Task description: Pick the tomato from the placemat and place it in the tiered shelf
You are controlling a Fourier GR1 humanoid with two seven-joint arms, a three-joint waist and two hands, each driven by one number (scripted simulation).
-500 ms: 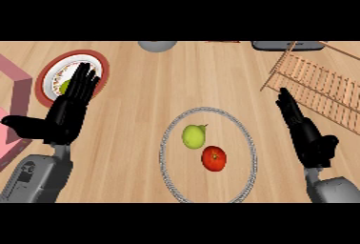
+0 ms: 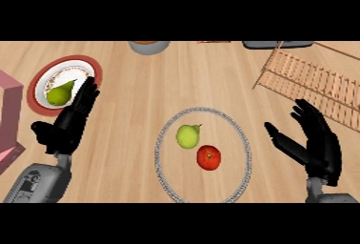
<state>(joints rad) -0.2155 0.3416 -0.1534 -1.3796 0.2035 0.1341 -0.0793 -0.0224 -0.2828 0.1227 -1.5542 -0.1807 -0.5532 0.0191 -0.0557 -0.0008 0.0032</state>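
Grey bowl [image 2: 149, 46] cut by top edge; pink box [image 2: 8, 119] cut left.

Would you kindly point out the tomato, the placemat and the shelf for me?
tomato [image 2: 209, 157], head view, middle of its red skin.
placemat [image 2: 243, 138], head view, right side of its grey ring.
shelf [image 2: 309, 81], head view, wooden slats of its upper tier.

tomato [image 2: 209, 157]: red, round, stem up, on the placemat [image 2: 163, 143], right of centre | tiered shelf [image 2: 316, 83]: wooden slats, bench's far right corner
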